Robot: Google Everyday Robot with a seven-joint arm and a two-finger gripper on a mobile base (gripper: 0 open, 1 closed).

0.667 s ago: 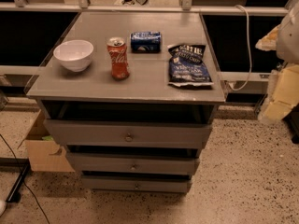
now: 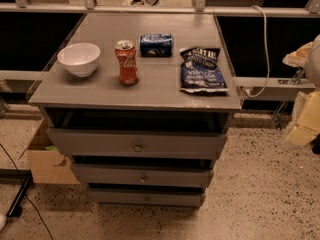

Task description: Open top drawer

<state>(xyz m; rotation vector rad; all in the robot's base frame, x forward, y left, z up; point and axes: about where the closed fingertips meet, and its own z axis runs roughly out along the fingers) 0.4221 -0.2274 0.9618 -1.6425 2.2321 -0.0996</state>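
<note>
The top drawer [image 2: 165,145] sits at centre frame, directly beneath the grey tabletop [image 2: 155,91] carrying a white bowl [image 2: 79,59], red can [image 2: 126,63] and chip bag [image 2: 202,70], while the gripper [image 2: 304,126] hangs at the right edge, well apart from it, and the gripper is open.

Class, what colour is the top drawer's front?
The top drawer is grey, camera view; gripper at right edge.

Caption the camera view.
Claw at the right edge, apart from the top drawer; white bowl, cola can and chip bag on top.
</note>
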